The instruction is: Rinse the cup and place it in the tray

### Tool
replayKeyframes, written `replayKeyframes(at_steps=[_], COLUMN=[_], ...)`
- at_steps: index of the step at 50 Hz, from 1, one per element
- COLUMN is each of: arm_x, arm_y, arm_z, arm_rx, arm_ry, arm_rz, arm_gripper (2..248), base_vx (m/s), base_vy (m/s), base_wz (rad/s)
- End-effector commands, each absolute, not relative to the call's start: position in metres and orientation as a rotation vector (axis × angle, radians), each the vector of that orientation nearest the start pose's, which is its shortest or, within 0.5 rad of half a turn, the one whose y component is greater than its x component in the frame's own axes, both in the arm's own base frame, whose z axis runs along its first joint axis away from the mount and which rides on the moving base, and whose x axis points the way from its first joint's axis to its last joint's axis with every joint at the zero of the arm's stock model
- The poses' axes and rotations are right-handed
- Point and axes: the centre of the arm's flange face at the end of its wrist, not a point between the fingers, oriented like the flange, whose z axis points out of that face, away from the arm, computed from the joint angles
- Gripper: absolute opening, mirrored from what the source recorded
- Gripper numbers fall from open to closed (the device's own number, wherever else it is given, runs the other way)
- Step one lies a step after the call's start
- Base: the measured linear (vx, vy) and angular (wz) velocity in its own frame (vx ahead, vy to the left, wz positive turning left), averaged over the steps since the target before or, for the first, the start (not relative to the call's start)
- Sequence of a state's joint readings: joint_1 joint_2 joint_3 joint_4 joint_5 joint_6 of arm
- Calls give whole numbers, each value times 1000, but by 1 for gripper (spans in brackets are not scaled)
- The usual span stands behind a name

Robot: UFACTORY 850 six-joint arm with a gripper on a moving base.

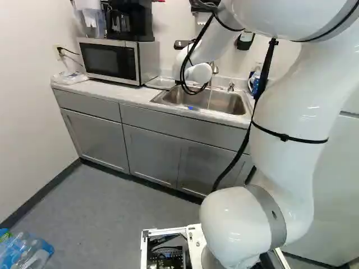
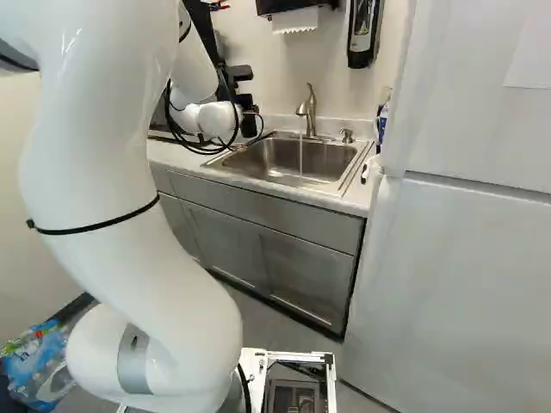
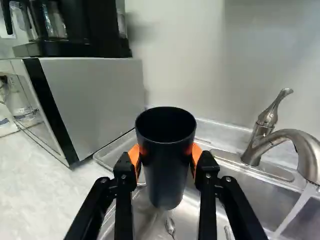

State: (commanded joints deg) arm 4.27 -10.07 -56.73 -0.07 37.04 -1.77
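Note:
In the right base view the black gripper [image 2: 250, 126] shows partly beyond the white wrist, at the sink's left side. In the wrist view the gripper [image 3: 166, 159] has its orange pads pressed on both sides of a black cup [image 3: 166, 172], mouth up. Behind and below the cup, a shallow metal tray [image 3: 106, 153] lies between microwave and sink, partly hidden by cup and fingers. The cup stands away from the faucet [image 3: 285, 137], whose water stream [image 3: 295, 212] runs into the sink [image 2: 284, 159].
The microwave [image 3: 97, 100] stands close beside the tray, with a black coffee maker [image 3: 70, 25] on it. Spoons [image 3: 170, 226] lie below the cup. A soap pump [image 2: 346, 135] is right of the faucet, and a white refrigerator [image 2: 456, 275] flanks the counter [image 1: 118, 91].

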Motion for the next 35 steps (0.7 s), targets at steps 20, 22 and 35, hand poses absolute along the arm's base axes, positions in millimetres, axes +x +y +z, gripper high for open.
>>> replayKeyframes(at_steps=[20, 22, 35], arm_x=[574, 578, 600], arm_y=[45, 46, 58], arm_z=[554, 554, 553], arm_rx=[-2313, -2311, -2294], arm_ry=[-127, -129, -148], arm_rz=[-2077, -2077, -2077], arm_gripper=[119, 119, 119], base_vx=[0, 0, 0], base_vy=[0, 0, 0], base_wz=[0, 0, 0])
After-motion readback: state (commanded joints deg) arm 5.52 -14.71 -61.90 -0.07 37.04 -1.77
